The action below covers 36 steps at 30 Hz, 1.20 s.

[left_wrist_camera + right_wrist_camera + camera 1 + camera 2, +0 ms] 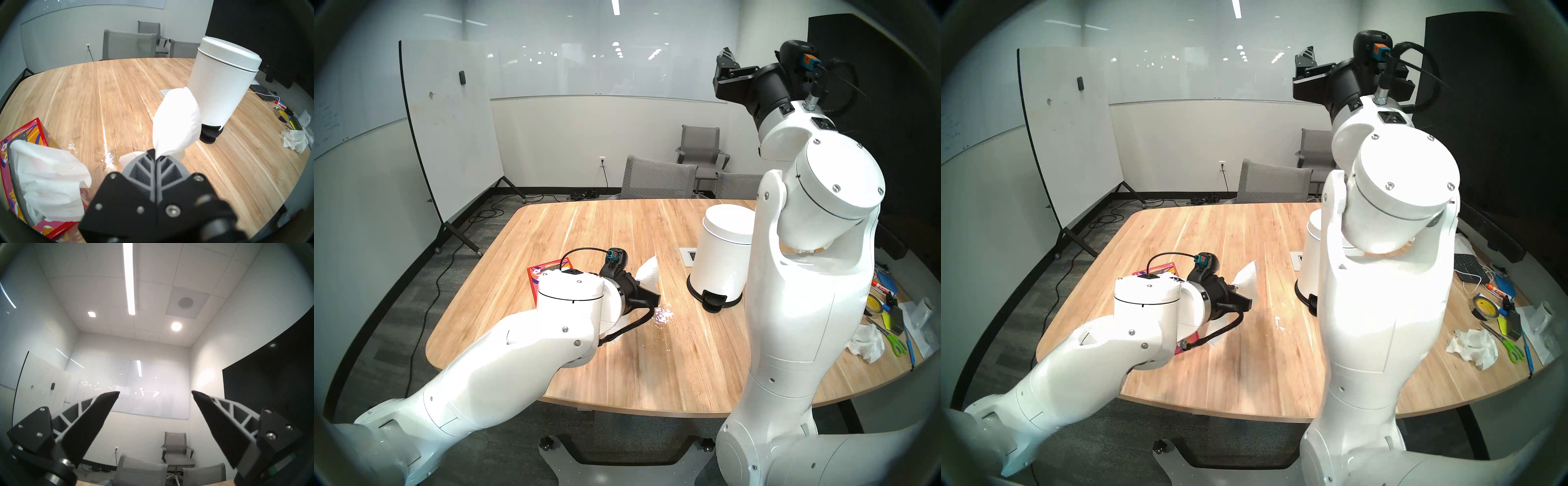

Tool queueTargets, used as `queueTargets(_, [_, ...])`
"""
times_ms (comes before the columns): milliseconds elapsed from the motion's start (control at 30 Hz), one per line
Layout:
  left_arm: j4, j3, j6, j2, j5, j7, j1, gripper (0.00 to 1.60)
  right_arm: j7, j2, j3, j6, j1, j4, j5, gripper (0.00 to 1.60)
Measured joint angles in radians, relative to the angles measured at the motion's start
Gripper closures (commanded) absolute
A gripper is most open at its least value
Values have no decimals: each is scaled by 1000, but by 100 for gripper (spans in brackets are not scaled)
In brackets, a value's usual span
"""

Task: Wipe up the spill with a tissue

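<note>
The left gripper (155, 157) pinches the tissue (176, 122) above the wooden table (102, 88) — the spill (107, 159) glints just below, apparently untouched. The right gripper (155, 393) is raised high, fingers spread — empty.

On the table (551, 366), the tissue box (34, 132) sits left, the spill (661, 317) centre beneath the held tissue (176, 122), the pedal bin (721, 258) right, and a crumpled paper wad (867, 344) far right.
</note>
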Motion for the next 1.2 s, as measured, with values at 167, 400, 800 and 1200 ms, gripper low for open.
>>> queueTargets(167, [0, 0, 0, 0, 0, 0, -1, 160, 12, -11, -14, 102, 49, 28, -26, 0])
queueTargets(400, [-1, 0, 0, 0, 2, -1, -2, 160, 30, -22, -22, 248, 119, 74, -68, 0])
queueTargets(800, [-5, 1, -3, 0, 10, -5, -3, 160, 74, -24, 24, 314, 215, 219, -148, 0])
queueTargets(1200, [-6, 1, -5, 0, 20, -12, -3, 160, 159, -28, 62, 314, 254, 409, -231, 0])
